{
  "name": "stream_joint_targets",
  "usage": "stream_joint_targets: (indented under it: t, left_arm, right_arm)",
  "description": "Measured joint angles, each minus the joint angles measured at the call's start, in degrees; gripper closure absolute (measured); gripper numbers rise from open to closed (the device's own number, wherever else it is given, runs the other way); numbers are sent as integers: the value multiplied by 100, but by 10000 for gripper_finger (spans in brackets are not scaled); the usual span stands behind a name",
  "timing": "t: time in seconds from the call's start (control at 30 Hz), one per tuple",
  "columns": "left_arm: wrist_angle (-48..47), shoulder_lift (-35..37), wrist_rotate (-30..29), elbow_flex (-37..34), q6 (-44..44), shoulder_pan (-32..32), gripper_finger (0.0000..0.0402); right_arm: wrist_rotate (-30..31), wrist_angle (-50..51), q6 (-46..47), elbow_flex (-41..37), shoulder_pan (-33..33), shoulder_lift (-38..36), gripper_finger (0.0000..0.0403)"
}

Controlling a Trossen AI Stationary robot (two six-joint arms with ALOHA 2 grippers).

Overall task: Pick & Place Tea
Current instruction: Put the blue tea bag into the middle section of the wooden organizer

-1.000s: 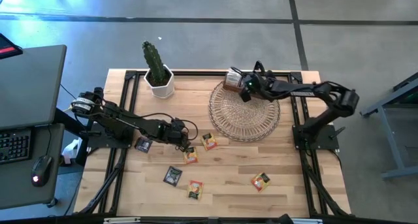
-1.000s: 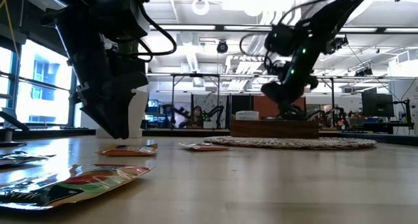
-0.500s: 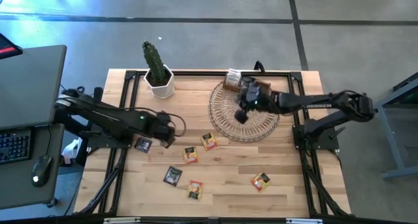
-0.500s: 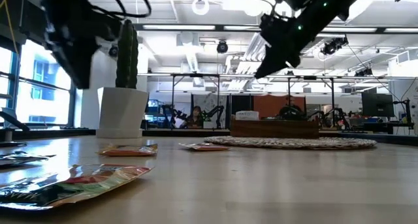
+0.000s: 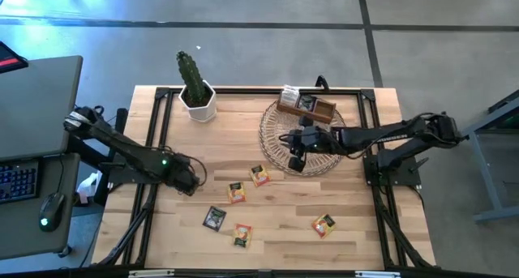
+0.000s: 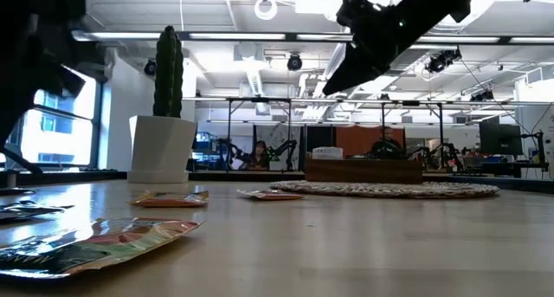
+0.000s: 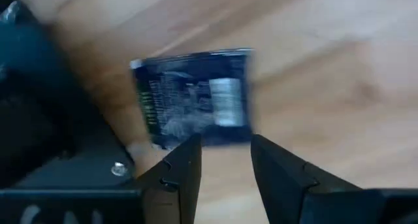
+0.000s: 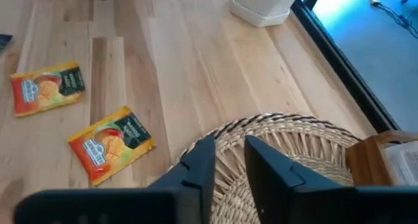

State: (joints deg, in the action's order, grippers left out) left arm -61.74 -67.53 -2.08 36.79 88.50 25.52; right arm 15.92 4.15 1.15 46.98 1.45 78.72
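Several tea sachets lie flat on the wooden table: orange ones and a black one. My left gripper hangs over another black sachet, hidden beneath it in the high view. My left gripper is open, its fingertips at that sachet's edge with nothing between them. My right gripper is over the wicker mat, open by a narrow gap and empty. Two orange sachets show in the right wrist view.
The brown wooden box sits on the mat's far part with pale sachets in it. A cactus in a white pot stands at the far left of the table. Black frame rails run along the table's sides.
My left gripper has moved from beside the orange sachets toward the table's left edge and now hangs over the black sachet. My right gripper has drawn back from the box toward the near edge, over the mat, and has risen.
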Motion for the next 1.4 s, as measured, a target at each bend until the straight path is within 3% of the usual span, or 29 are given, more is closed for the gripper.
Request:
stream_joint_targets:
  t: [0.1,0.27,0.43,0.7,0.9,1.03,1.27,1.4]
  left_arm:
    - [433,-35,-135,-370,473,85,271]
    - [2038,-123,-259,-930,457,73,271]
    - [2796,-231,-559,-955,367,74,271]
    - [4690,-332,-1646,-870,-1012,-4,271]
    - [6152,-659,-1453,-862,-2664,-575,271]
    - [5527,-741,-994,-583,-2913,-909,271]
    - [2301,-618,-1019,340,-1745,-1014,271]
    - [2143,-623,-1071,247,-1187,-974,271]
  right_arm:
    - [-1,-57,4,0,0,173,299]
    - [15,-203,-9,-2,12,364,272]
    - [13,-297,-13,0,13,376,263]
    - [-15,-851,-13,0,15,376,262]
    - [-686,-1122,-12,0,15,376,262]
    - [-1247,-1147,-114,0,13,379,263]
    - [-1731,-2131,-164,0,-75,995,263]
    - [-1949,-2832,-207,0,-76,1520,263]
